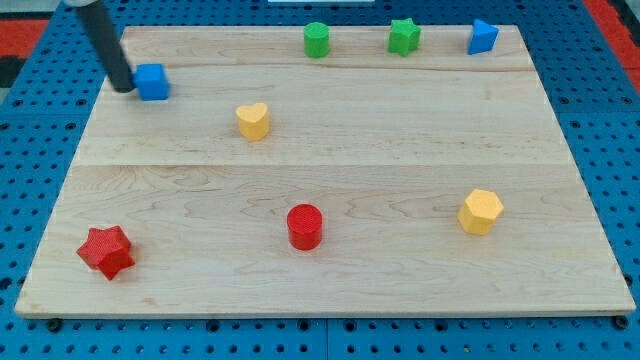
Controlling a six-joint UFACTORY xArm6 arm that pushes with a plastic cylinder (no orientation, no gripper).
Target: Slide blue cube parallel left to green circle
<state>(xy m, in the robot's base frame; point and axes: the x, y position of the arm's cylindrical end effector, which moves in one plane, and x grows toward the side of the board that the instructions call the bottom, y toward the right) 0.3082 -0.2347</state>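
On the pale wooden bench (330, 190), the small blue cube (152, 81) sits well to the left of the green cylinder-shaped circle block (316, 39) and slightly nearer the viewer. The dark rod's tip (123, 88) touches the cube's left face; the rod has no fingers to open or close.

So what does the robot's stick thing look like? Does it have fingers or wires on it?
No fingers and no wires that I can see. My arm ends in a plain straight rod, dark grey to black, round like a thick marker, with no markings. It comes in from the view's top left corner, so only its lower part shows. My tip sits just left of the small blue cube on the pale wooden board.
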